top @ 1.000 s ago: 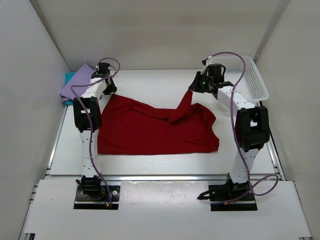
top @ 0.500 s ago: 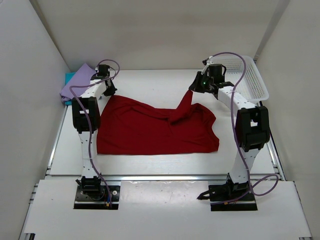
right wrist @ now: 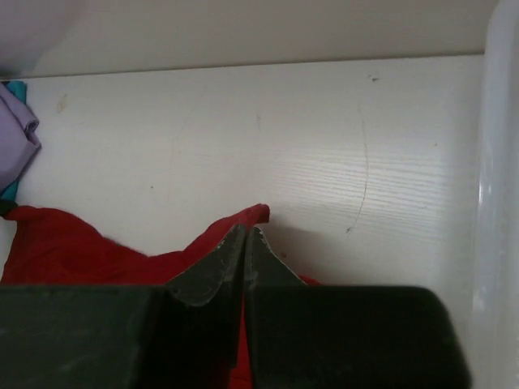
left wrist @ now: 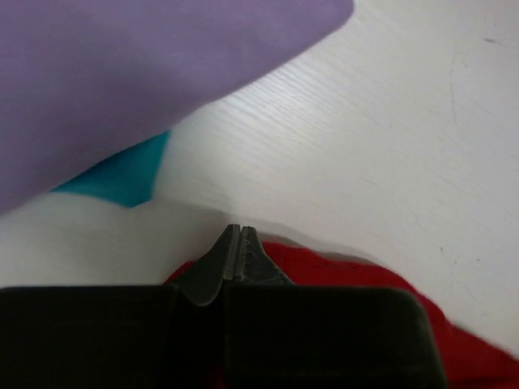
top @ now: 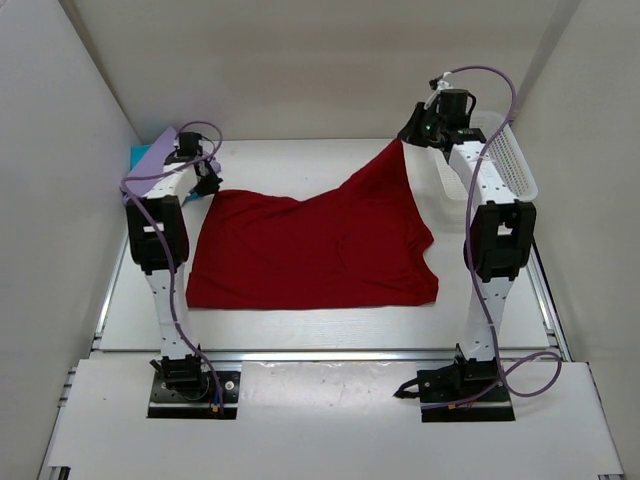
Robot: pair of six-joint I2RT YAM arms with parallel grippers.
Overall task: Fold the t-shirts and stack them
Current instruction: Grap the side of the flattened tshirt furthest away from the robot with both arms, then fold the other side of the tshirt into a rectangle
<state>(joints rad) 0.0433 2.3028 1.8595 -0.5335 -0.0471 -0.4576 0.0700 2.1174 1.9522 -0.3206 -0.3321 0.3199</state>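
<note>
Dark red t-shirt (top: 310,250): spreading step. Left hand (top: 205,183), right hand (top: 405,140) clamping its corners along counter's (top: 300,325) far edge, right corner lifted. Next: tensioning, laying flat.

We can read no text, label, brand, number or sign in any of the views.
</note>
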